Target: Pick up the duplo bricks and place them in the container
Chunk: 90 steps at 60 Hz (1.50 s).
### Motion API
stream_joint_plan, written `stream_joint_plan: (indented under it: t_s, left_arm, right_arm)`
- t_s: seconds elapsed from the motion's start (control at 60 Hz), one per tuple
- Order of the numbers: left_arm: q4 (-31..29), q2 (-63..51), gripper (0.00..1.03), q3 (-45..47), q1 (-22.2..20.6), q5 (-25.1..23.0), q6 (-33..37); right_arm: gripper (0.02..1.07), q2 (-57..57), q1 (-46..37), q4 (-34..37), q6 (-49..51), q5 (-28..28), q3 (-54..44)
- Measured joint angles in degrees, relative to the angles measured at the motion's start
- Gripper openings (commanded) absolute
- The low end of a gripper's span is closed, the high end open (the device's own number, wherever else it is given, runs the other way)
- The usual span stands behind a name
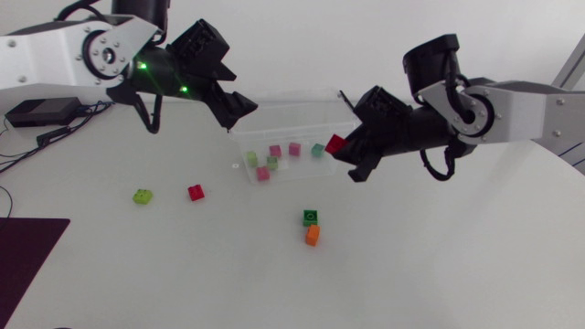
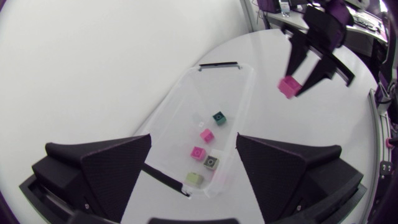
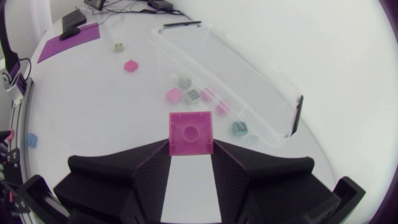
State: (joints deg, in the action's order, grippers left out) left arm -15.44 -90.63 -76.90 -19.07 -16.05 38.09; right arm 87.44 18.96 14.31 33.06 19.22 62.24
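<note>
Over the left end of the clear plastic container point(image 1: 302, 100) my left gripper point(image 1: 239, 111) hangs open and empty. In the left wrist view its fingers point(image 2: 118, 168) straddle the container point(image 2: 180, 106), which holds several bricks, among them a teal one point(image 2: 219, 117). My right gripper point(image 1: 340, 151) is shut on a red brick point(image 1: 335, 143) just off the container's right front corner; the brick point(image 3: 191, 132) sits between its fingertips point(image 3: 191, 148). A green brick point(image 1: 311, 217) and an orange brick point(image 1: 313, 235) lie in front of the container.
A lime brick point(image 1: 143, 196) and another red brick point(image 1: 196, 192) lie on the table to the left front of the container. A dark purple mat point(image 1: 23, 251) lies at the table's left front edge. Black devices and cables point(image 1: 37, 114) sit at the far left.
</note>
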Motion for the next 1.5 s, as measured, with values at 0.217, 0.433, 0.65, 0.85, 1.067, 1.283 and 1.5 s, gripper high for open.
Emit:
stream_joint_plan:
  t_s: [0.217,0.433,0.65,0.85,1.067,1.283,1.5]
  left_arm:
    - [-9.68,9.35,0.97,10.19,-2.97,-1.25,7.89]
    - [-18.4,11.26,0.97,16.81,-5.18,-2.4,15.15]
    - [-24.28,12.17,0.97,24.63,-8.37,-3.02,22.45]
    - [-28.0,12.28,0.97,31.06,-13.25,-3.08,25.53]
    - [-31.12,13.64,0.97,32.65,-15.93,-3.08,27.39]
    - [-31.21,13.75,0.97,36.11,-20.57,-3.02,27.54]
    - [-30.67,13.75,0.96,37.9,-23.54,-2.95,26.01]
  right_arm:
    - [0.29,5.27,-1.09,-3.13,-4.46,-1.68,8.98]
    - [0.29,13.25,-1.14,-4.11,-7.48,-4.02,17.51]
    - [0.29,21.94,-1.07,-4.28,-9.01,-7.08,27.3]
    - [0.68,27.8,-0.72,-4.26,-9.09,-9.66,32.22]
    - [1.02,29.18,-0.7,-4.26,-9.11,-10.6,34.32]
    - [1.02,23.43,-0.7,-5.81,-9.14,-10.51,27.41]
    - [1.02,16.63,-0.5,-7.98,-9.33,-10.51,20.09]
